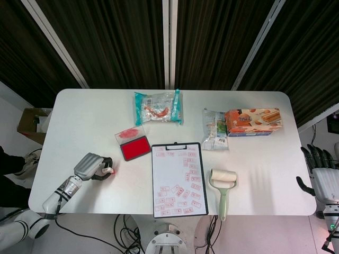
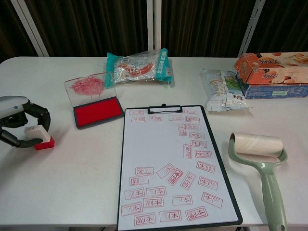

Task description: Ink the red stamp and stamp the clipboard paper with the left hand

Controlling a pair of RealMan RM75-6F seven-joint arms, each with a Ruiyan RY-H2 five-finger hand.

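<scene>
The red stamp (image 2: 41, 138) sits on the white surface (image 2: 72, 183) near its left edge. The left hand (image 2: 19, 126) is curled around it, with fingers on its white top. The open ink pad (image 2: 97, 111) lies just up and to the right of it, toward the middle. The clipboard paper (image 2: 171, 168), full of red marks, lies by the front edge. The right hand (image 1: 320, 172) hangs off past the right edge, fingers spread, holding nothing.

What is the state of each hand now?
Left hand: holding the small red block stamp with white top.
Right hand: open, holding nothing.
</scene>
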